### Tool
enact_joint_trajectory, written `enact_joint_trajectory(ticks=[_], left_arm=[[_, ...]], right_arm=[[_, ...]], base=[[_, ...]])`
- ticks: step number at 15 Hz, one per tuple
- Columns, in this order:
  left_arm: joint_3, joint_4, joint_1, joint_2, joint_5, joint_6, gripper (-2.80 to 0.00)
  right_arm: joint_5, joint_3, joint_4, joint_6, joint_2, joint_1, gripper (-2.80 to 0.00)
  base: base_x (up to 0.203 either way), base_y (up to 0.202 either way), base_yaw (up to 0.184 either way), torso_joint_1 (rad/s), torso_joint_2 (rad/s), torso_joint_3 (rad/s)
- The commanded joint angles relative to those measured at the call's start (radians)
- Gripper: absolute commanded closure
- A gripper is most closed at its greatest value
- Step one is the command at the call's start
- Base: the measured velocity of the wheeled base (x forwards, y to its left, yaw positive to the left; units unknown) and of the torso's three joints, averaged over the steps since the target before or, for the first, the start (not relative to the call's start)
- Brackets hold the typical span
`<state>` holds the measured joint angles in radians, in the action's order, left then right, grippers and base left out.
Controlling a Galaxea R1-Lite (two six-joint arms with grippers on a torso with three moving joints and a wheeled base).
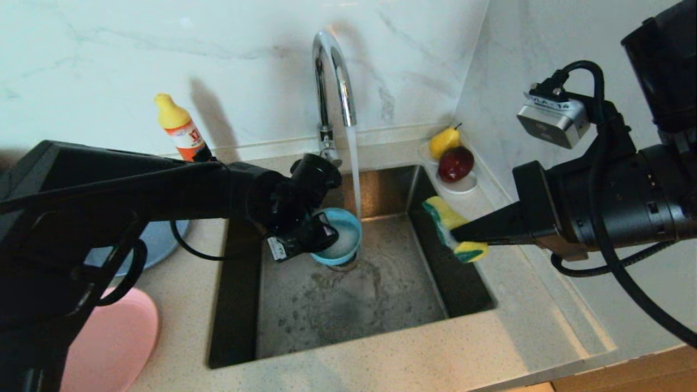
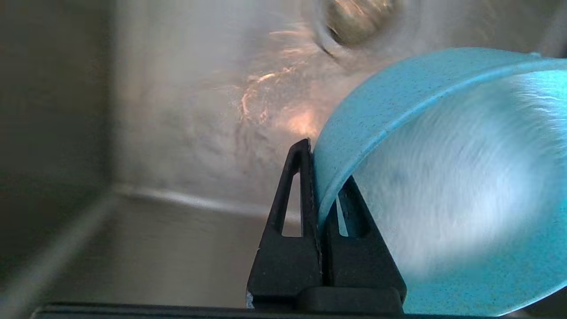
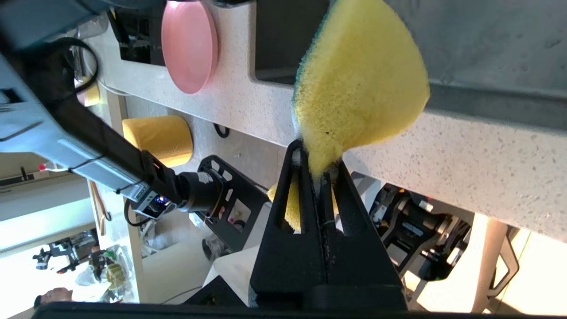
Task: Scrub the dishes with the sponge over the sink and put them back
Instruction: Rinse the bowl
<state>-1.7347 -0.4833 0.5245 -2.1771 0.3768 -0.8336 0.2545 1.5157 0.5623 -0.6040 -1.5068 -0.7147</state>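
Observation:
My left gripper (image 1: 315, 233) (image 2: 321, 175) is shut on the rim of the teal bowl (image 1: 344, 235) (image 2: 443, 177). It holds the bowl tilted over the back of the sink (image 1: 354, 310), where the tap's stream (image 1: 355, 174) falls into it. At the sink's right edge, my right gripper (image 1: 457, 234) (image 3: 316, 161) is shut on the yellow sponge (image 1: 447, 219) (image 3: 359, 79) with its green side. The pink plate (image 1: 117, 343) (image 3: 188, 48) lies on the counter at front left. Most of the light-blue plate (image 1: 159, 242) is hidden under my left arm.
The curved chrome tap (image 1: 332, 71) stands behind the sink with water running. The drain strainer (image 2: 359, 20) lies under the bowl. A yellow-capped bottle (image 1: 179, 128) stands at back left. A white saucer (image 1: 463, 188) with a pear (image 1: 444, 140) and an apple (image 1: 456, 163) sits in the back right corner.

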Motion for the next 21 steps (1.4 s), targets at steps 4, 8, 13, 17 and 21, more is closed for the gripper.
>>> enact_joint_trajectory(ticks=[4,8,13,17,21], left_arm=[[0.019,0.005,-0.07,0.156,0.066,0.02,0.0],[0.034,0.185,-0.133,0.29,0.077,0.181,0.0],[0.216,0.547,-0.153,0.395,0.073,0.378,0.0],[0.442,0.976,-0.153,0.426,0.013,0.542,0.0],[0.522,1.202,-0.153,0.452,-0.07,0.651,0.0]], right_arm=[[-0.003,-0.02,0.001,-0.002,0.016,0.001,0.0],[-0.001,-0.033,-0.001,-0.002,0.022,0.001,0.0],[0.0,-0.039,-0.001,0.0,0.003,0.0,0.0],[0.003,-0.078,-0.008,0.002,-0.006,0.001,0.0],[0.003,-0.103,-0.081,0.001,-0.006,0.001,0.0]], base=[[0.0,0.0,0.0,0.0,0.0,0.0],[0.0,0.0,0.0,0.0,0.0,0.0],[0.0,0.0,0.0,0.0,0.0,0.0],[0.0,0.0,0.0,0.0,0.0,0.0],[0.0,0.0,0.0,0.0,0.0,0.0]])
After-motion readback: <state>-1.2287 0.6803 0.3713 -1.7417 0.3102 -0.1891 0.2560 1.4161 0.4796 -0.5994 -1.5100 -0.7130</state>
